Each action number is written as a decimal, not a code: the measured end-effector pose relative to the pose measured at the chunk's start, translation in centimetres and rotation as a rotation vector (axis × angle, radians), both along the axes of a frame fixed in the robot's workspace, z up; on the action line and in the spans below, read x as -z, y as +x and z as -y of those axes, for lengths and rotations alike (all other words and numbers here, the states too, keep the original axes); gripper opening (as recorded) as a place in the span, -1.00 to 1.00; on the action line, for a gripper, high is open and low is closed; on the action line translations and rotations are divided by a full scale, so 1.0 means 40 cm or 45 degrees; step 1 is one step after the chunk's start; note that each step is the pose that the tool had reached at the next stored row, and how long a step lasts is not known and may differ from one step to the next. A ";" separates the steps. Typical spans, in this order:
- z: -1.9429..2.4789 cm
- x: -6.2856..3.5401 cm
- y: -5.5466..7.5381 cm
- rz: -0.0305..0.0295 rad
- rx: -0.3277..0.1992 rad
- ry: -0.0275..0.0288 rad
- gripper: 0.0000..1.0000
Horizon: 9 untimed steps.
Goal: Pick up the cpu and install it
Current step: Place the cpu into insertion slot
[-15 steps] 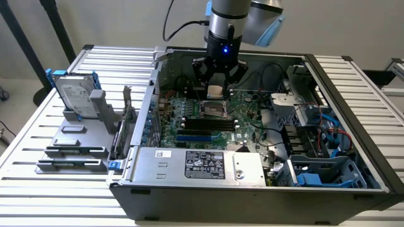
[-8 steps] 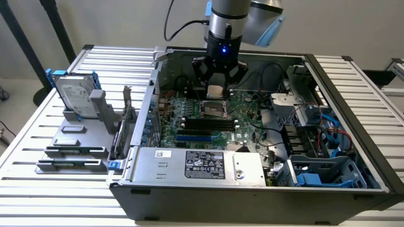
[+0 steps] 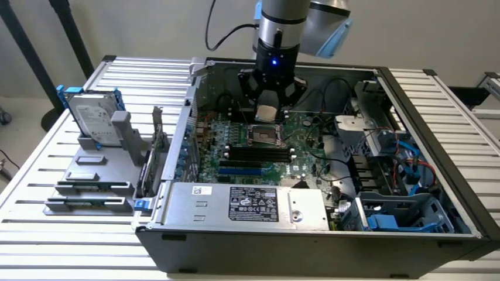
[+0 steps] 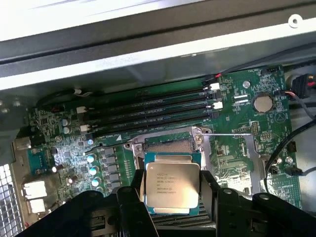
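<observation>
The cpu, a flat square chip with a silvery printed top and a thin greenish rim, sits between the black fingers of my gripper, which is shut on its two sides. In the exterior view the gripper hangs inside the open computer case and holds the cpu just above the motherboard's open socket. The wrist view has the socket right behind the chip, with its metal frame raised.
Memory slots lie in front of the socket. The power supply fills the near side of the case, drive cages and cables its right. Outside, on the exterior view's left, a hard drive in a blue bracket stands on a grey rack.
</observation>
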<state>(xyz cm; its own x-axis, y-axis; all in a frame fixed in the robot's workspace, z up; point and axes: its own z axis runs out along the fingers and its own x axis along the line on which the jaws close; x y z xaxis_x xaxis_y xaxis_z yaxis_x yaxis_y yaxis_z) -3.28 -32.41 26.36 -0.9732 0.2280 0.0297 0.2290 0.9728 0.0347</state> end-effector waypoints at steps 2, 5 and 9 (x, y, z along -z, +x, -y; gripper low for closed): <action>0.000 0.000 0.000 0.0000 0.046 -0.0001 0.09; 0.000 0.001 0.000 -0.0001 0.115 -0.0001 0.09; 0.000 0.001 0.000 -0.0002 0.208 0.0000 0.09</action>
<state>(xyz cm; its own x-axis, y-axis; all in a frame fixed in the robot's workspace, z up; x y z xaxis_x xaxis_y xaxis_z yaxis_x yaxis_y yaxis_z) -3.28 -32.41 26.32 -0.9231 0.3834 0.0298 0.3843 0.9225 0.0346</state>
